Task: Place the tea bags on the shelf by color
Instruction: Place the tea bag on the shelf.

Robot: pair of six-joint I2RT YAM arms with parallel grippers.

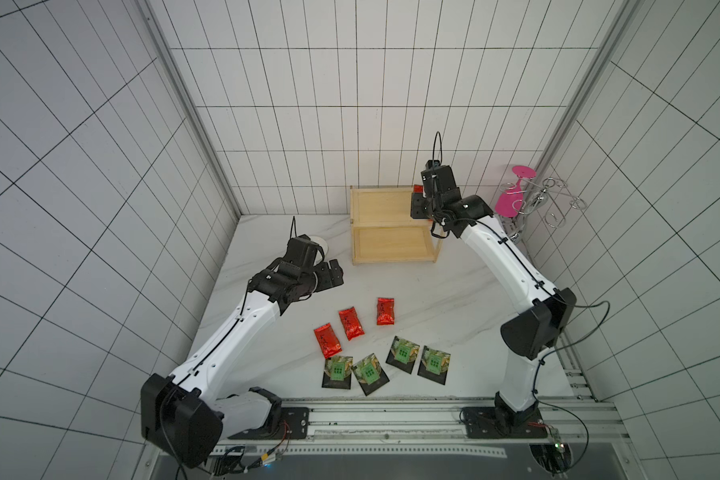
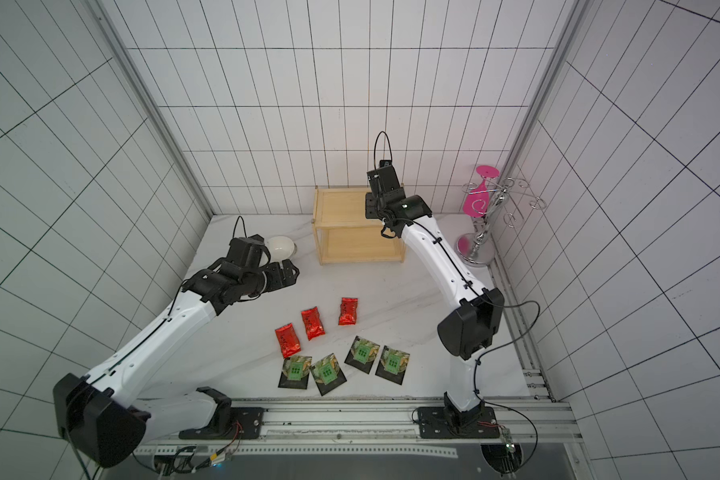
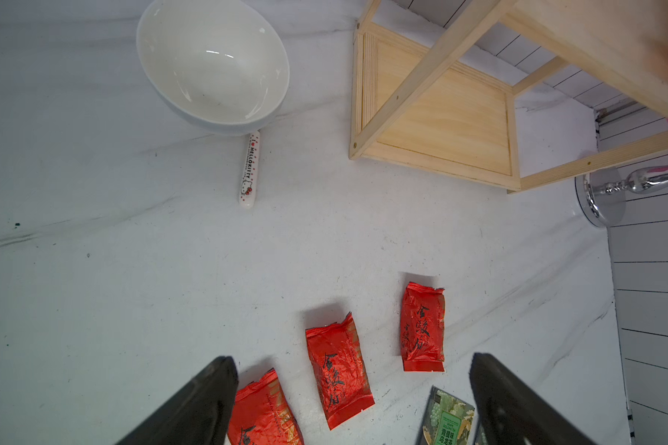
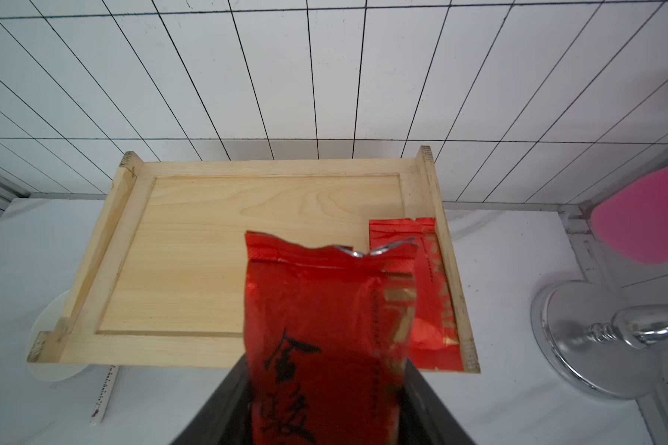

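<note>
The shelf [image 1: 391,224] of light wood stands at the back of the table. My right gripper [image 4: 324,400] is opening around a red tea bag [image 4: 324,308] over the right end of the top board [image 4: 209,250]. Beside it, another red tea bag [image 4: 436,293] lies flat against the board's right rim. Three red tea bags [image 1: 351,323] lie on the table in front, with several black tea bags [image 1: 403,355] with green labels nearer the front edge. My left gripper [image 3: 353,362] hangs open above the table left of the red ones, holding nothing.
A white bowl [image 3: 213,65] sits on the table left of the shelf, with a thin white cutlery handle next to it. A chrome wire stand [image 1: 533,203] carrying a pink glass [image 1: 510,201] stands at the back right corner.
</note>
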